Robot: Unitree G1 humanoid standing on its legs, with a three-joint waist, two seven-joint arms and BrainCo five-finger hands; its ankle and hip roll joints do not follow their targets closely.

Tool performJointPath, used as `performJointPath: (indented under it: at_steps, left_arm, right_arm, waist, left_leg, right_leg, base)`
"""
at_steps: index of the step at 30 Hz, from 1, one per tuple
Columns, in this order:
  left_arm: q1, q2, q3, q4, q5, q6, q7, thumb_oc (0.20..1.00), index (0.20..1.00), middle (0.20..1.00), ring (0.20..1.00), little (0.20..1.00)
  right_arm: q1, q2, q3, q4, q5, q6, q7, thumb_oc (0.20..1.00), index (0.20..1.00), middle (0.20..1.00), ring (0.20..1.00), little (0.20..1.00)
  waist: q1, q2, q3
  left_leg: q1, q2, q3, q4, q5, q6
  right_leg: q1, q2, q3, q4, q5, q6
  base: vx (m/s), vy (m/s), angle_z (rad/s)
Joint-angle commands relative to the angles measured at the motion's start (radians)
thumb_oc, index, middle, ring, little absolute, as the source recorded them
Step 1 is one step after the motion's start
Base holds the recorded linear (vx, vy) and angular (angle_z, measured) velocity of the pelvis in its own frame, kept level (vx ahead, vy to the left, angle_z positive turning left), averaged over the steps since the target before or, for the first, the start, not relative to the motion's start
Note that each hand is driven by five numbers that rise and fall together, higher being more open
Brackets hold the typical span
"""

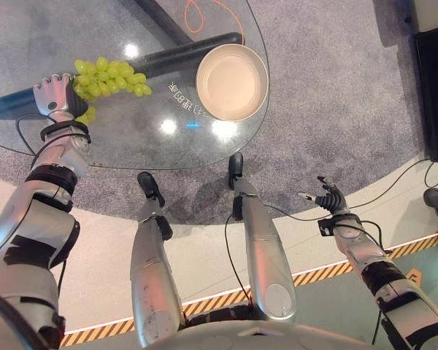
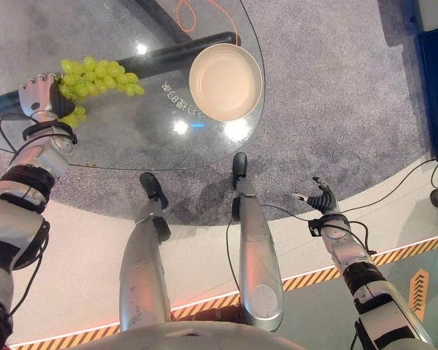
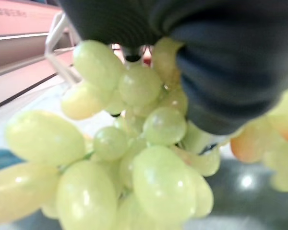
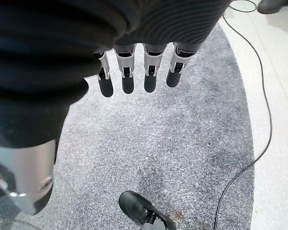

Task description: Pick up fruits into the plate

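From the head camera, the left hand (image 1: 52, 93) sits on the near-left end of a bunch of green grapes (image 1: 109, 76) on the glass table (image 1: 131, 138); the bunch's long axis runs rightward toward the empty plate (image 1: 232, 82). The left wrist view shows grapes pressed close under the palm (whether the fingers are curled round them is hidden). The right wrist view shows the right hand (image 4: 134, 72) relaxed and straight-fingered over carpet, well away from the table.

The left arm reaches forward at the robot's left, its left hand (image 1: 53, 93) knuckles-up with fingers curled downward. The right arm hangs low at the right, its right hand (image 1: 331, 198) relaxed, fingers (image 4: 127, 67) straight.
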Motion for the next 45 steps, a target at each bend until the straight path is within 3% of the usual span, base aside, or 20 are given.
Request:
performJointPath:
  at_steps: [1,3,4,5,6,7,14,15,16,24,32,33,37,42,45]
  left_arm:
    - [-0.022,0.041,0.076,-0.005,-0.011,-0.023,0.063,0.2,0.2,0.2,0.2,0.2]
    - [-0.034,0.036,0.064,-0.02,-0.006,-0.009,0.064,0.2,0.2,0.2,0.2,0.2]
    - [-0.045,0.033,0.057,-0.018,-0.005,0.004,0.048,0.291,0.291,0.291,0.291,0.291]
    - [-0.053,0.032,0.05,-0.015,-0.008,0.003,0.04,0.896,0.896,0.896,0.896,0.896]
    - [-0.055,0.031,0.048,-0.015,-0.005,0.004,0.039,0.896,0.896,0.896,0.896,0.896]
    - [-0.06,0.029,0.044,-0.015,0.001,0.013,0.031,1.0,1.0,1.0,1.0,1.0]
    - [-0.072,0.011,0.008,0.008,0.004,0.045,-0.004,1.0,1.0,1.0,1.0,1.0]
    - [-0.075,0.009,0.005,0.009,0.004,0.038,0.007,0.335,0.335,0.335,0.335,0.335]
    - [-0.078,0.008,0.004,0.009,0.007,0.034,0.009,0.2,0.2,0.2,0.2,0.2]
    - [-0.074,0.006,-0.001,0.014,0.003,0.005,0.003,0.2,0.2,0.2,0.2,0.2]
    - [-0.077,0.009,0.002,0.015,-0.017,0.03,0.022,0.2,0.2,0.2,0.2,0.2]
    - [-0.077,0.006,0.01,0.021,-0.029,0.028,0.019,1.0,1.0,1.0,1.0,1.0]
    - [-0.067,-0.009,0.039,0.028,-0.117,0.0,0.011,1.0,1.0,1.0,1.0,1.0]
    - [-0.047,-0.043,0.094,0.031,-0.362,-0.01,-0.102,1.0,1.0,1.0,1.0,1.0]
    - [-0.029,-0.067,0.119,0.033,-0.447,0.006,-0.117,1.0,1.0,1.0,1.0,1.0]
  right_arm:
    - [0.05,-0.027,-0.017,-0.011,-0.01,-0.002,-0.03,1.0,1.0,1.0,1.0,1.0]
    - [0.042,-0.025,-0.012,-0.005,-0.007,0.003,-0.033,1.0,1.0,1.0,1.0,1.0]
    - [0.035,-0.023,-0.007,-0.002,-0.005,0.007,-0.036,1.0,1.0,1.0,1.0,1.0]
    - [0.03,-0.022,-0.005,0.004,-0.003,0.005,-0.036,1.0,1.0,1.0,1.0,1.0]
    - [0.028,-0.022,-0.005,0.006,-0.002,0.006,-0.036,1.0,1.0,1.0,1.0,1.0]
    - [0.027,-0.024,-0.005,0.005,-0.001,0.008,-0.035,1.0,1.0,1.0,1.0,1.0]
    - [0.028,-0.019,-0.001,0.006,-0.003,0.008,-0.044,1.0,1.0,1.0,1.0,1.0]
    - [0.028,-0.019,0.0,0.006,-0.002,0.006,-0.046,1.0,1.0,1.0,1.0,1.0]
    - [0.028,-0.018,0.0,0.006,-0.001,0.005,-0.048,1.0,1.0,1.0,1.0,1.0]
    - [0.032,-0.017,-0.007,0.014,-0.006,-0.01,-0.056,1.0,1.0,1.0,1.0,1.0]
    - [0.03,-0.016,-0.006,0.005,-0.008,0.003,-0.057,1.0,1.0,1.0,1.0,1.0]
    - [0.031,-0.014,-0.003,0.009,-0.007,0.002,-0.059,1.0,1.0,1.0,1.0,1.0]
    - [0.029,-0.003,0.0,0.019,-0.006,0.002,-0.062,1.0,1.0,1.0,1.0,1.0]
    - [0.033,0.009,0.001,0.01,-0.006,0.012,-0.07,1.0,1.0,1.0,1.0,1.0]
    - [0.036,0.016,-0.003,-0.002,-0.01,0.024,-0.072,1.0,1.0,1.0,1.0,1.0]
  waist:
    - [-0.005,0.027,0.002]
    - [-0.002,0.028,0.002]
    - [-0.002,0.026,0.002]
    - [-0.002,0.026,0.002]
    - [-0.002,0.025,0.002]
    - [-0.002,0.025,0.002]
    - [-0.012,0.02,0.002]
    - [-0.013,0.02,0.002]
    - [-0.014,0.019,0.002]
    - [-0.016,0.02,0.002]
    - [-0.018,0.024,0.002]
    - [-0.018,0.024,0.002]
    - [-0.017,0.021,0.002]
    - [-0.016,0.018,0.002]
    - [-0.016,0.017,0.002]
  left_leg:
    - [-0.026,-0.076,0.016,0.044,-0.093,0.004]
    - [-0.023,-0.077,0.015,0.038,-0.091,0.004]
    - [-0.024,-0.076,0.015,0.037,-0.09,0.004]
    - [-0.024,-0.075,0.016,0.036,-0.089,0.004]
    - [-0.024,-0.075,0.016,0.036,-0.089,0.004]
    - [-0.027,-0.075,0.016,0.038,-0.089,0.004]
    - [-0.038,-0.072,0.019,0.041,-0.088,0.004]
    - [-0.039,-0.072,0.019,0.042,-0.088,0.004]
    - [-0.039,-0.071,0.019,0.042,-0.088,0.004]
    - [-0.037,-0.066,0.022,0.048,-0.088,0.0]
    - [-0.04,-0.063,0.026,0.052,-0.089,-0.001]
    - [-0.038,-0.062,0.027,0.052,-0.09,-0.001]
    - [-0.036,-0.062,0.024,0.051,-0.089,-0.001]
    - [-0.034,-0.061,0.022,0.055,-0.095,0.002]
    - [-0.027,-0.061,0.022,0.054,-0.097,0.003]
  right_leg:
    - [0.04,0.07,-0.04,-0.031,-0.045,0.004]
    - [0.043,0.07,-0.042,-0.035,-0.045,0.003]
    - [0.043,0.071,-0.043,-0.035,-0.045,0.003]
    - [0.043,0.072,-0.044,-0.035,-0.046,0.002]
    - [0.043,0.072,-0.044,-0.035,-0.046,0.002]
    - [0.041,0.072,-0.044,-0.034,-0.047,0.002]
    - [0.028,0.076,-0.037,-0.031,-0.044,0.003]
    - [0.027,0.076,-0.036,-0.031,-0.044,0.003]
    - [0.027,0.076,-0.036,-0.031,-0.044,0.002]
    - [0.03,0.071,-0.036,-0.032,-0.043,0.004]
    - [0.025,0.068,-0.036,-0.026,-0.046,0.004]
    - [0.026,0.069,-0.037,-0.024,-0.048,0.004]
    - [0.029,0.071,-0.036,-0.025,-0.049,0.003]
    - [0.033,0.075,-0.036,-0.021,-0.055,0.001]
    - [0.04,0.077,-0.036,-0.021,-0.058,0.0]
  base:
    - [0.0,0.0,0.0]
    - [0.0,0.0,0.0]
    - [0.0,0.0,0.0]
    - [0.0,0.0,0.0]
    - [0.0,0.0,0.0]
    - [0.01,-0.007,0.03]
    - [0.0,0.0,0.0]
    - [0.0,0.0,0.0]
    - [0.0,0.0,0.0]
    - [0.0,0.0,0.0]
    - [0.0,0.0,0.0]
    - [0.0,0.0,0.0]
    - [0.0,0.0,0.0]
    - [0.0,0.0,0.0]
    - [0.0,0.0,0.0]
